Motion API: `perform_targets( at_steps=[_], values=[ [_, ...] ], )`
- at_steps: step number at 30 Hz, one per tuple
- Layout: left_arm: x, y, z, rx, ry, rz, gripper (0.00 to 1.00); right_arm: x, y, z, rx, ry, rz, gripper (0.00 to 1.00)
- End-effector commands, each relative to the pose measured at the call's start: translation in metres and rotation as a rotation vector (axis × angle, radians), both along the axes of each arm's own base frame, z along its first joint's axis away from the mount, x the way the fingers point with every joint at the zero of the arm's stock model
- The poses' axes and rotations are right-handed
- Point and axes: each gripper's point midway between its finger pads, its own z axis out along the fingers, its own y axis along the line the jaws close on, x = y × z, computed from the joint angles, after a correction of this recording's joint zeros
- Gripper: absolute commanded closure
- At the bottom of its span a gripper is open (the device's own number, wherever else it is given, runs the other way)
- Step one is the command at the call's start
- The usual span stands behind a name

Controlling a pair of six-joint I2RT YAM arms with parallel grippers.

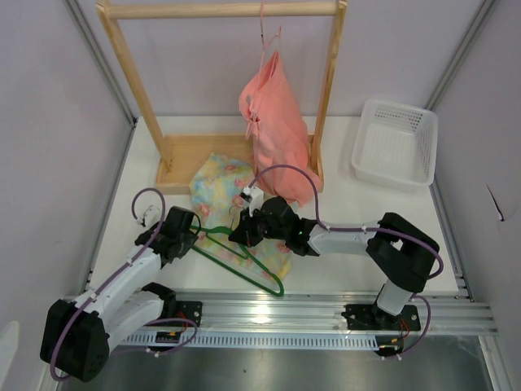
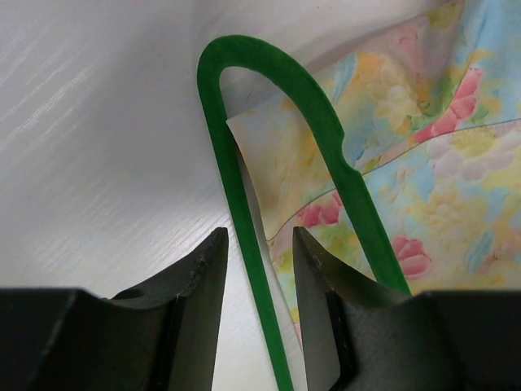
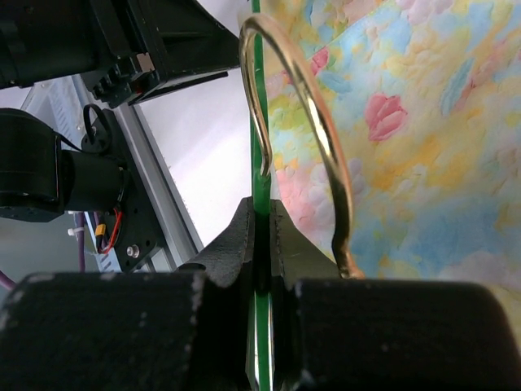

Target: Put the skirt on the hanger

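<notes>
The skirt [image 1: 218,181], pastel with pink flowers, lies crumpled on the white table in front of the wooden rack. Across it lies the dark green hanger [image 1: 244,274]. My right gripper [image 1: 242,232] is shut on the hanger's thin green bar [image 3: 259,183], right beside its gold metal hook [image 3: 326,138], with skirt cloth [image 3: 423,122] underneath. My left gripper [image 1: 194,230] is at the hanger's left end. In the left wrist view the green arm [image 2: 244,204] runs between its fingers [image 2: 195,277], with a gap on each side. The hanger's rounded end [image 2: 244,53] lies over the skirt's edge [image 2: 423,163].
A wooden rack [image 1: 220,10] stands at the back, with a salmon-pink garment [image 1: 275,130] hanging from a thin pink hanger [image 1: 262,32]. A white basket [image 1: 395,142] sits at the back right. A metal rail [image 1: 326,314] runs along the near edge.
</notes>
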Motion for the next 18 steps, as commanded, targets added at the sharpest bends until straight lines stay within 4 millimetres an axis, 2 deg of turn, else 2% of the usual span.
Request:
perform_targets(
  at_steps=[1, 12, 15, 17, 18],
  values=[
    [0.017, 0.002, 0.006, -0.008, -0.102, 0.049, 0.58, 0.008, -0.001, -0.007, -0.001, -0.004, -0.033, 1.00],
    [0.027, 0.006, -0.004, 0.015, -0.142, 0.079, 0.62, 0.010, -0.002, -0.013, -0.011, 0.002, -0.034, 1.00],
    [0.032, 0.007, -0.006, 0.034, -0.143, 0.061, 0.69, 0.011, -0.003, -0.016, -0.019, -0.002, -0.036, 1.00],
    [0.034, 0.006, -0.008, 0.040, -0.140, 0.056, 0.82, 0.012, -0.004, -0.018, -0.026, -0.004, -0.038, 1.00],
    [0.036, 0.005, -0.005, 0.043, -0.150, 0.048, 0.92, 0.012, -0.004, -0.020, -0.034, -0.002, -0.039, 1.00]
  ],
)
